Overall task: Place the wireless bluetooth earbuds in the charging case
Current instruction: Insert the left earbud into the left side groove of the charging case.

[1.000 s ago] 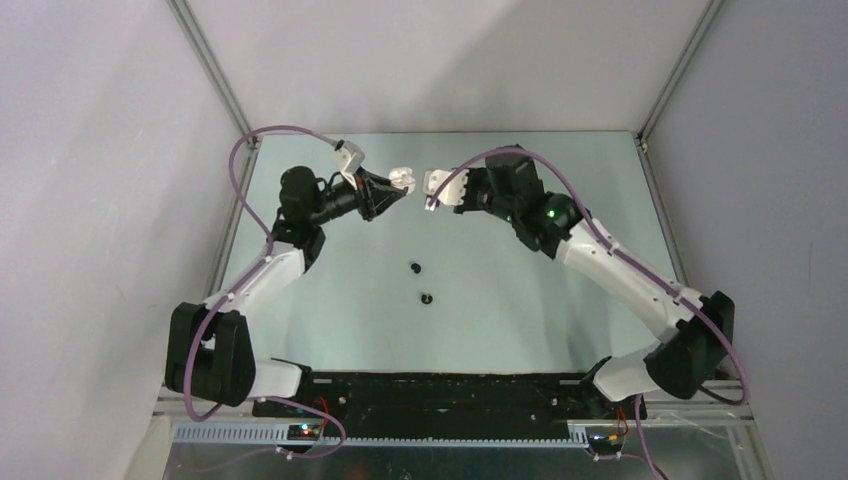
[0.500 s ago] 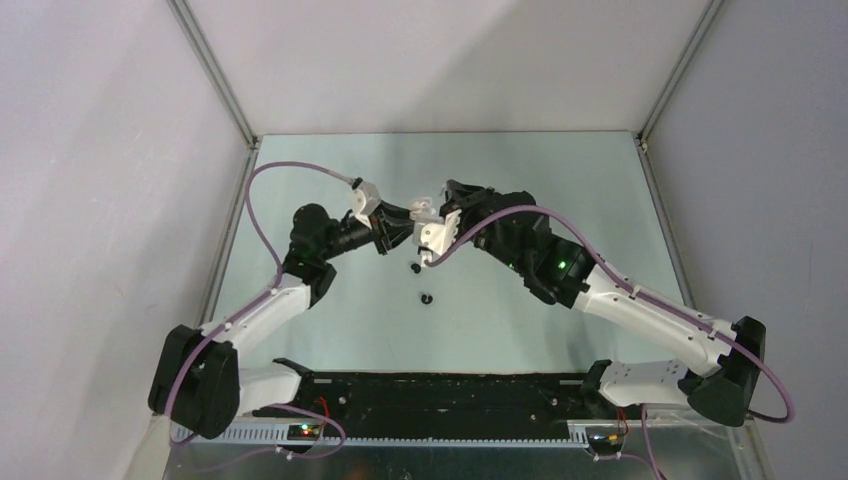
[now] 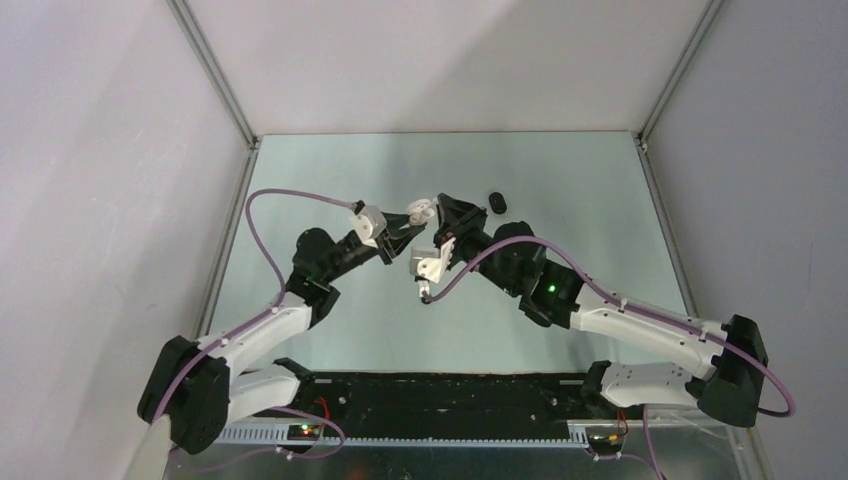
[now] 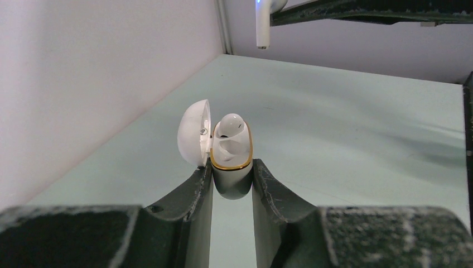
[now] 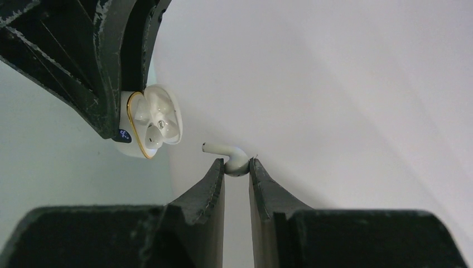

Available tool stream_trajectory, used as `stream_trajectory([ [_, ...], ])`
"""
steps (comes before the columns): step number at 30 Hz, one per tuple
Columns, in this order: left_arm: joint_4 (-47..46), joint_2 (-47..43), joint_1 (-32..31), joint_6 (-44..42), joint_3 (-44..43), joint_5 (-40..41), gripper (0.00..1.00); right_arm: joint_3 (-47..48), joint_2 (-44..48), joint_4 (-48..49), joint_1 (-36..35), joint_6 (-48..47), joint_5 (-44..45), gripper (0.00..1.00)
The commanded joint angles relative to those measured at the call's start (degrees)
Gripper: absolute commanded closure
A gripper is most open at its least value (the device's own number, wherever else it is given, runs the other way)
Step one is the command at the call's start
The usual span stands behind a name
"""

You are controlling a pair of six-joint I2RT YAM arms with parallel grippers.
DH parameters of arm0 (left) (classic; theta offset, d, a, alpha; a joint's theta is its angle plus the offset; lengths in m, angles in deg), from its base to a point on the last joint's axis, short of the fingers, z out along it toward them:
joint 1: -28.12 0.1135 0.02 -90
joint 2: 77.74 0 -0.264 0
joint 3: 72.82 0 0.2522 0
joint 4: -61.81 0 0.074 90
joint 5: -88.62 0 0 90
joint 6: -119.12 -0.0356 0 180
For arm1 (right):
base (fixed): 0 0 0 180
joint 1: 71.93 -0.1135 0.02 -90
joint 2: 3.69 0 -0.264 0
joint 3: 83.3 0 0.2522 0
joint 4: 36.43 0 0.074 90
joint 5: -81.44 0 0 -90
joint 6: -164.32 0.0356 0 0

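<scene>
Item: white charging case (image 4: 230,162), lid open, clamped in your left claw (image 4: 232,170), held off the counter (image 4: 346,128).
Contents: one seated earbud (image 4: 228,125).
Loose item: second white earbud (image 5: 227,151), pinched in your right claw (image 5: 236,166), near the case, not yet inserted.
Outstanding: that insertion. The black case (image 3: 497,202) lies apart, far on the counter, state unclear.

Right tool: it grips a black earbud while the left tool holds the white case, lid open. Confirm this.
Wrong: the right wrist view shows the right tool gripping a white earbud. The left tool does hold the white case, lid open.
</scene>
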Motion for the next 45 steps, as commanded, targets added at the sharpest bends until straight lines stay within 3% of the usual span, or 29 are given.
stream_trajectory([
  [1,-4.3,-3.14,-1.89,-4.07,0.82,7.96,1.0,-1.96,-0.73,13.17,-0.54,-4.51,-0.93,1.0],
  [4,-4.75,-3.39,-2.33,-5.04,1.09,8.44,1.0,-2.22,-3.28,19.47,-0.1,-6.12,-1.59,1.0],
  [8,-5.22,-4.09,-2.6,-6.8,1.17,7.38,1.0,-2.17,-3.84,20.89,0.87,-3.41,-3.02,1.0],
  [14,-5.19,-5.74,-2.62,-6.6,1.6,6.51,1.0,-0.01,-1.2,8.03,1.69,4.58,-7.76,1.0],
  [17,-5.19,-6.19,-2.54,-5.75,1.63,5.75,1.0,0.23,-1.15,6.75,1.68,5.7,-8.35,1.0],
  [26,-4.4,-5.77,-2.6,-4.01,0.52,4.11,1.0,0.23,-4.0,10.84,1.68,-5.12,-9.31,1.0],
  [45,-3.43,-5.73,-2.62,-0.99,-0.82,3.39,1.0,1.26,-4.96,6.75,2.21,-12.89,-15.45,1.0],
])
